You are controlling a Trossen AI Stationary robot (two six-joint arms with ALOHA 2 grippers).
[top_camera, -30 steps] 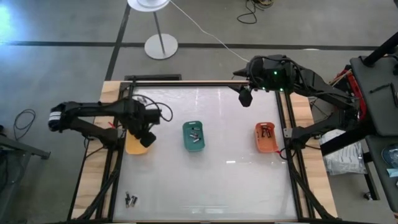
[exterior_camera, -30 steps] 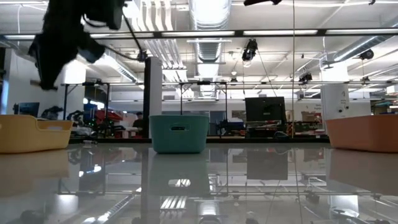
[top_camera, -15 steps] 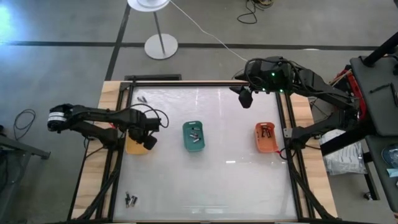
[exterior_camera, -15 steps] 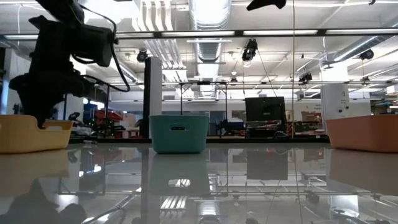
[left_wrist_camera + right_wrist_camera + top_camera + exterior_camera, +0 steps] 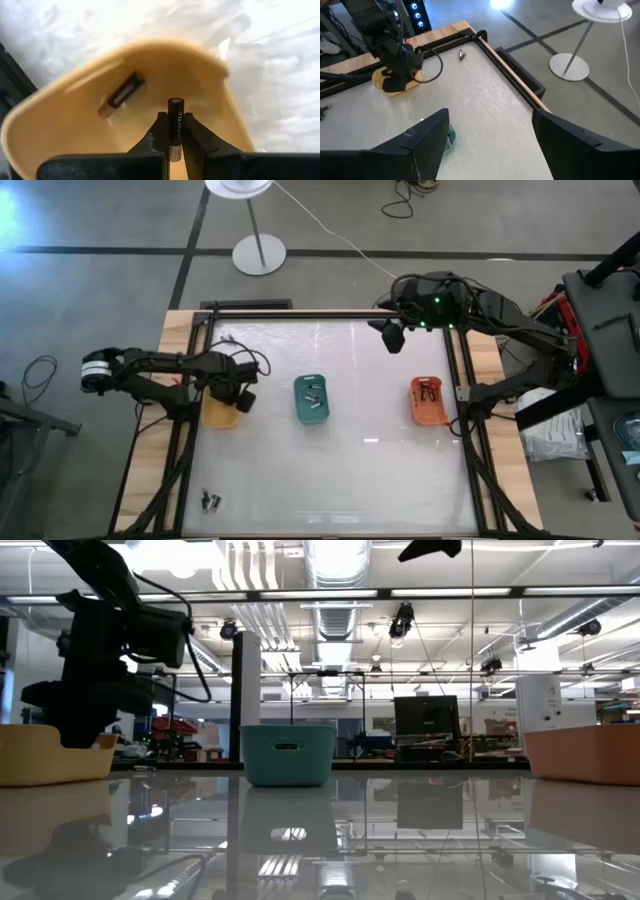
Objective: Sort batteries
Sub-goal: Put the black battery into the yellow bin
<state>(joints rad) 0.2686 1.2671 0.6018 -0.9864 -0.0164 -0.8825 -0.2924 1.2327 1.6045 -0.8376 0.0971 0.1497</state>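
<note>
Left gripper sits over the yellow tray at the table's left side in the high view, clamped on a battery; right gripper hangs near the far right corner, jaws spread, nothing in them. Same view: teal tray mid-table with a few batteries inside, orange tray on the right with dark and red ones, a loose cluster of batteries at the near left corner, another small pair near the far left edge. Low view: left arm's dark bulk dips into the yellow tray; the teal tray and orange tray stand apart on a glossy, mirror-like tabletop. Left wrist view: black-and-copper held battery stands upright, pinched between the two dark fingers, just above the tray's smooth matte plastic floor; a second battery of the same kind lies flat inside, apart from it. Right wrist view: wide-set jaws over bare white table, wooden border, left arm far off at the yellow tray. Risk: a smooth round cylinder released on end likely topples and rolls, could knock the lying one; the tray is light with rounded walls, so a low finger could nudge or tip it on that slick surface.
</note>
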